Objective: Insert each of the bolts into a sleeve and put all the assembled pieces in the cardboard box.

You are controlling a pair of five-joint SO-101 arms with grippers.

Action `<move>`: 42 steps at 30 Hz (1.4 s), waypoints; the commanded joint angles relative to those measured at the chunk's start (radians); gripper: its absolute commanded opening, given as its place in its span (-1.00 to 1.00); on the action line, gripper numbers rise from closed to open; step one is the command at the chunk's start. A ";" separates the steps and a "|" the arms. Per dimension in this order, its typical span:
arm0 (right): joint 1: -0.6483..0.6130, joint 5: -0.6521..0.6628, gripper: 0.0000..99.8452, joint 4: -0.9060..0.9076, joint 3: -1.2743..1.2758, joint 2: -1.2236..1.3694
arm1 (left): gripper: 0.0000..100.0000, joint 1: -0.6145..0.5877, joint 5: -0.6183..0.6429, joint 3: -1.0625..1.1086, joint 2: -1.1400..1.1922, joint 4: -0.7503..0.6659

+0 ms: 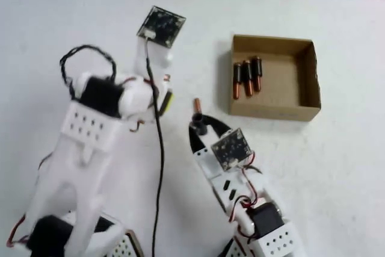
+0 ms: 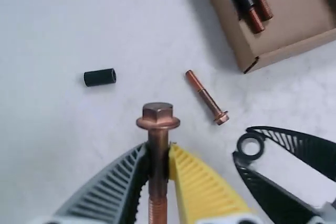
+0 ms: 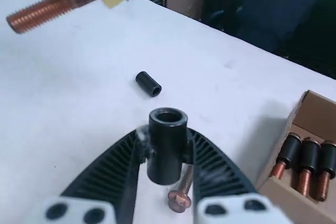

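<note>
High view first: the white table (image 1: 337,167) stretched pale and plain right across, and its far edge met a dark room behind. The cardboard box (image 1: 274,111) sat on the table over on the right arm's side, open-topped, with three assembled pieces (image 1: 247,77) lying side by side on its floor. Over to the left wrist view, where the left gripper (image 2: 157,153) was clamped on the held bolt (image 2: 157,121), grey and yellow fingers pinching the shank and the hex head sticking out past the tips. On the bare surface beyond lay the loose bolt (image 2: 206,97) and, well apart from it, the loose sleeve (image 2: 100,77) on its side. The right gripper (image 3: 167,156) had its black fingers pressed around the held sleeve (image 3: 167,140), open bore showing, with the loose bolt on the table just beside its tips.
</note>
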 commanded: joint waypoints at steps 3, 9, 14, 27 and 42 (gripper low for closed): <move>-0.012 -0.009 -0.97 -0.051 0.006 -0.012 | -0.96 0.031 0.009 0.120 -0.200 -0.052; -0.038 -0.012 -0.97 -0.053 0.006 -0.012 | -0.96 0.041 0.008 0.308 -0.390 -0.190; -0.090 -0.009 -0.96 -0.054 0.006 -0.012 | -0.96 0.041 0.009 0.459 -0.507 -0.347; -0.084 -0.012 -0.97 -0.134 0.015 -0.012 | -0.95 0.042 0.017 0.790 -0.717 -0.858; -0.082 -0.115 -0.97 -0.197 0.015 -0.012 | -0.95 0.174 0.146 1.100 -0.972 -1.208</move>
